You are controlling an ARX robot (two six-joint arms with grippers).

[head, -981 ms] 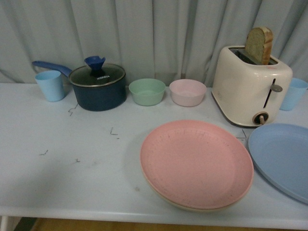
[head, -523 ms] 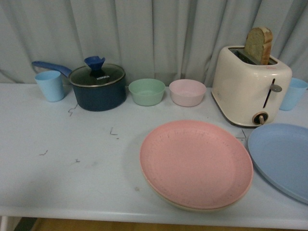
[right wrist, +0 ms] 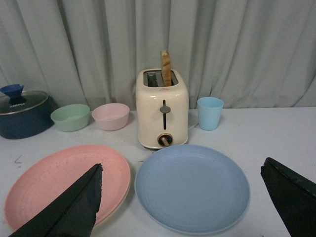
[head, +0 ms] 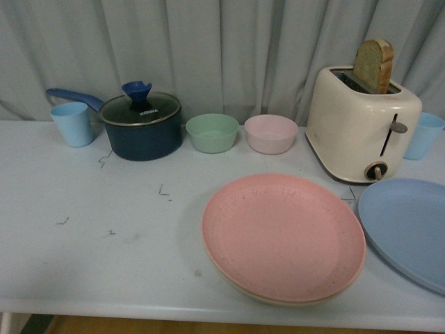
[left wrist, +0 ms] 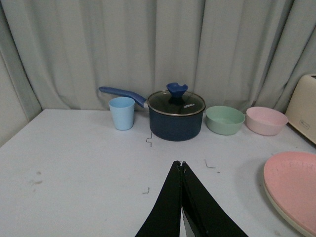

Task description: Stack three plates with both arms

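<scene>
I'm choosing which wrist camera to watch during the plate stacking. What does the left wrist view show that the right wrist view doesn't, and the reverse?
Only the left wrist view: the shut left pincer, the pot handle and the light blue cup beside it. Only the right wrist view: the open right pincer, the blue plate, the bread slice in the toaster, and a second cup. Both: pink plate, pot, green bowl, pink bowl, toaster.

Table (head: pixel 83 257). 10 o'clock: blue cup (head: pixel 72 124), lidded pot (head: pixel 141 129). 12 o'clock: green bowl (head: pixel 212 132), pink bowl (head: pixel 271 133). 2 o'clock: toaster (head: pixel 361 125) holding bread (head: pixel 375 65); second cup (head: pixel 424 136).
</scene>
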